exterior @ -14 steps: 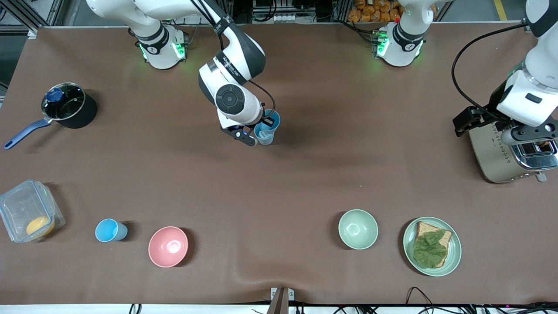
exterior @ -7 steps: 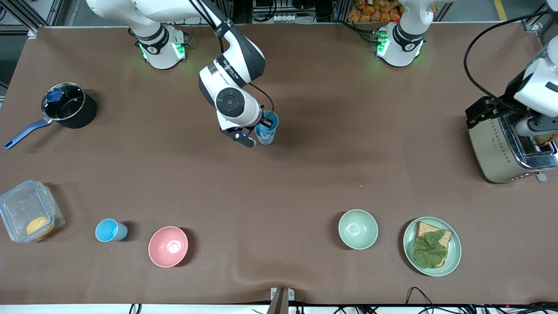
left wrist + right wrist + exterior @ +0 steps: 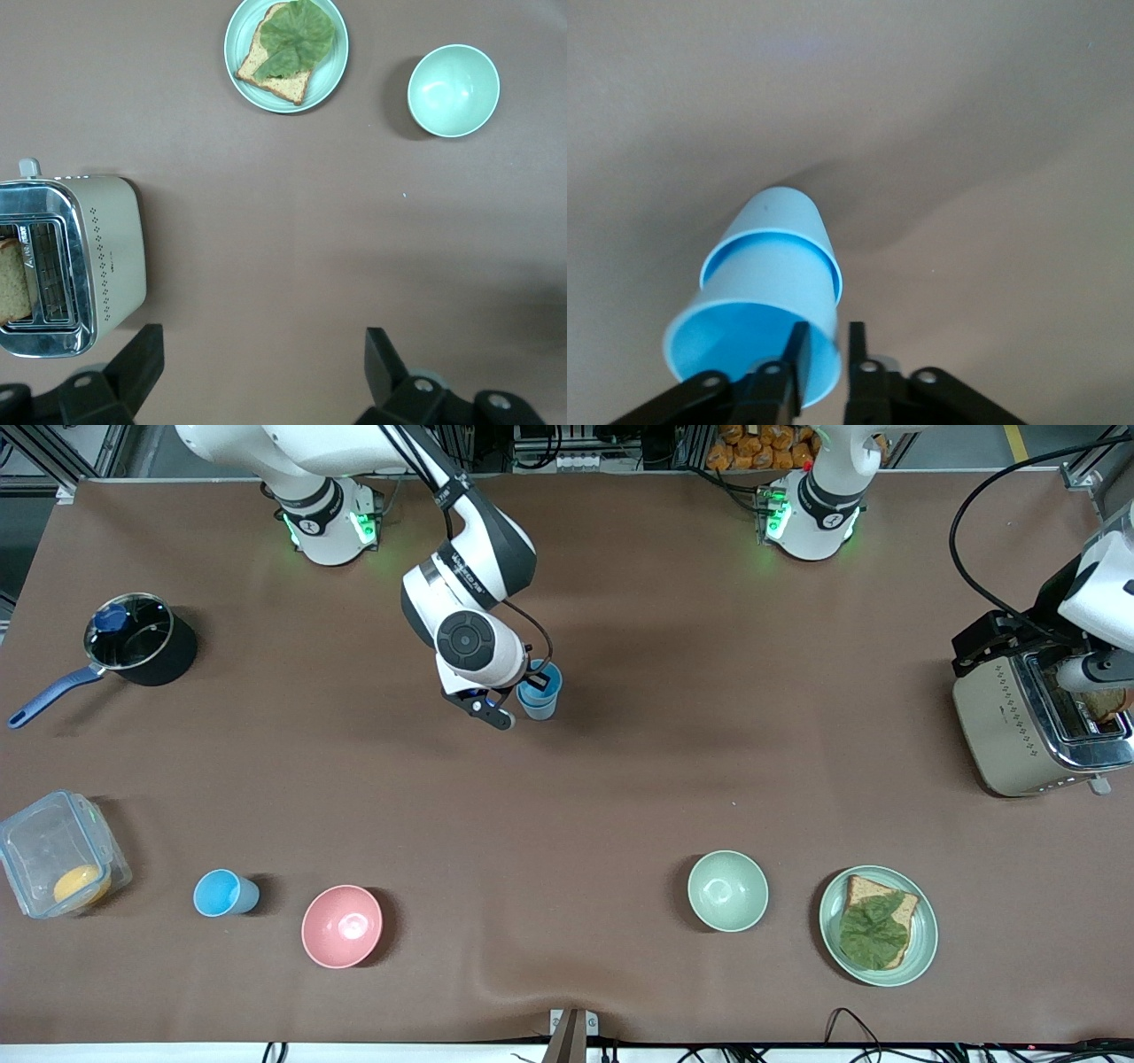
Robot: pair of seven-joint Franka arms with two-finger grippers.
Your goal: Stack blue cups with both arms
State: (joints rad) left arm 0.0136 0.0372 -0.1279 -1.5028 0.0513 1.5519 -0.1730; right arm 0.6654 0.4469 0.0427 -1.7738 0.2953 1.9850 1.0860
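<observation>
On the brown bench (image 3: 620,797), a clear lidded container (image 3: 58,865) with something orange inside, a saucepan (image 3: 133,646), a lone blue cup (image 3: 223,893) and a pink bowl (image 3: 342,926) lie toward the right arm's end. Mid-bench, the right pincer (image 3: 523,701) opens to let go of the rim of the upper blue cup (image 3: 757,332), which is nested in the lower blue cup (image 3: 784,217). A green bowl (image 3: 727,890) and a plate of toast with lettuce (image 3: 877,926) sit nearest the camera. The left pincer (image 3: 261,372) hangs spread wide and empty beside the toaster (image 3: 1032,722).
</observation>
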